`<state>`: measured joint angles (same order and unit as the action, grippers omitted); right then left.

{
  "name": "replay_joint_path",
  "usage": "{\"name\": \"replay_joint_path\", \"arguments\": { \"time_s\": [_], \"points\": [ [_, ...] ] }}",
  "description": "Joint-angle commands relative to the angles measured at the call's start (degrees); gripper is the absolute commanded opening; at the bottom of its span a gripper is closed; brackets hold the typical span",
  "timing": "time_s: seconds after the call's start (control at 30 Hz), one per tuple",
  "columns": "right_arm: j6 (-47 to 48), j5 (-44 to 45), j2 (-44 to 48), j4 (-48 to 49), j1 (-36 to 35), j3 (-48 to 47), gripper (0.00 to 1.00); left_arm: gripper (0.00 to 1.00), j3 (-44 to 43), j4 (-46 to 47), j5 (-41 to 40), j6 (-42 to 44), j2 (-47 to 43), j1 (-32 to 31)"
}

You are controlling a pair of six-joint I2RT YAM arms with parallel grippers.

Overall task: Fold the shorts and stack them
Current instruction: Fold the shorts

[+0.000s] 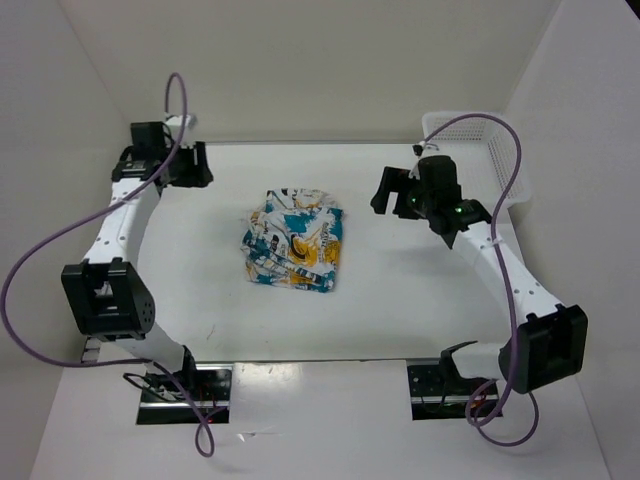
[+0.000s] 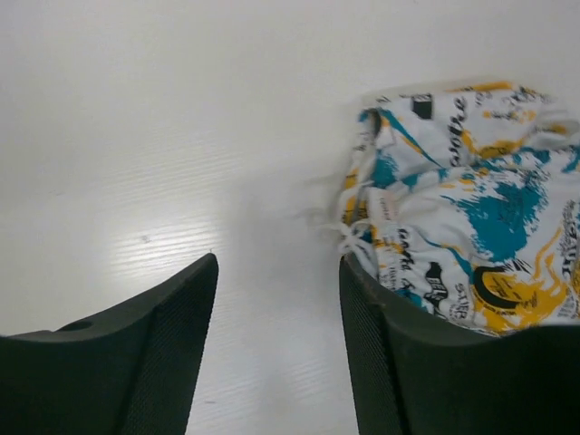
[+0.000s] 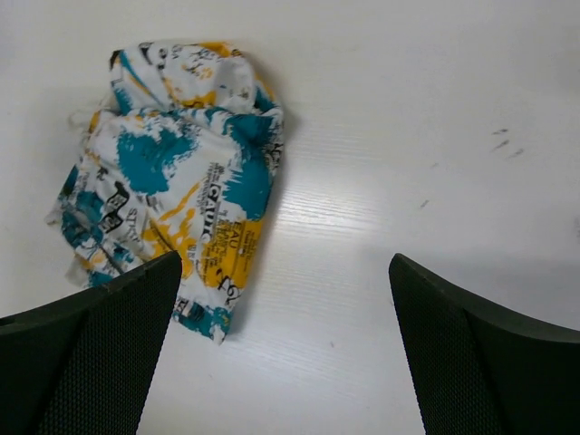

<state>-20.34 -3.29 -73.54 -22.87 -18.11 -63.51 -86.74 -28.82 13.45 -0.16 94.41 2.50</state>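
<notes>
The shorts, white with a teal, yellow-orange and black print, lie in a folded bundle at the middle of the white table. My left gripper is at the far left of the table, well apart from them, open and empty. In the left wrist view the gripper has bare table between its fingers and the shorts lie to the right, behind the right finger. My right gripper hovers to the right of the shorts, open and empty. In the right wrist view the gripper is over bare table, with the shorts at upper left.
A white plastic mesh basket stands at the back right corner, just behind my right arm. White walls close in the table at the back and on both sides. Purple cables loop off both arms.
</notes>
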Motion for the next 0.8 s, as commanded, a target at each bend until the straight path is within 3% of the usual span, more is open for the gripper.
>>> {"name": "replay_joint_path", "arguments": {
  "time_s": [0.0, 0.1, 0.23, 0.33, 0.77],
  "points": [
    [2.58, 3.29, -1.52, -9.55, 3.25, -5.65, 1.00, 0.65, 3.15, 2.45, 2.09, 0.16, -3.26, 7.76],
    [3.11, 1.88, 0.23, -10.09, 7.29, -5.66, 1.00, 0.70, 6.05, 4.03, 4.92, 0.16, -5.89, 15.59],
    [3.11, 1.88, 2.79, -11.31, 10.90, -3.99, 1.00, 0.81, 9.30, 4.56, 2.46, 0.16, -7.83, 19.46],
    [3.11, 2.59, 5.32, -11.32, 10.90, -2.86, 1.00, 0.85, 11.41, 4.56, 1.22, 0.16, -8.98, 19.99],
    [3.64, 1.97, 8.14, -10.79, 10.90, -1.27, 1.00, 0.88, 14.57, 5.62, -0.36, 0.16, -12.23, 20.00]
  ]
}}
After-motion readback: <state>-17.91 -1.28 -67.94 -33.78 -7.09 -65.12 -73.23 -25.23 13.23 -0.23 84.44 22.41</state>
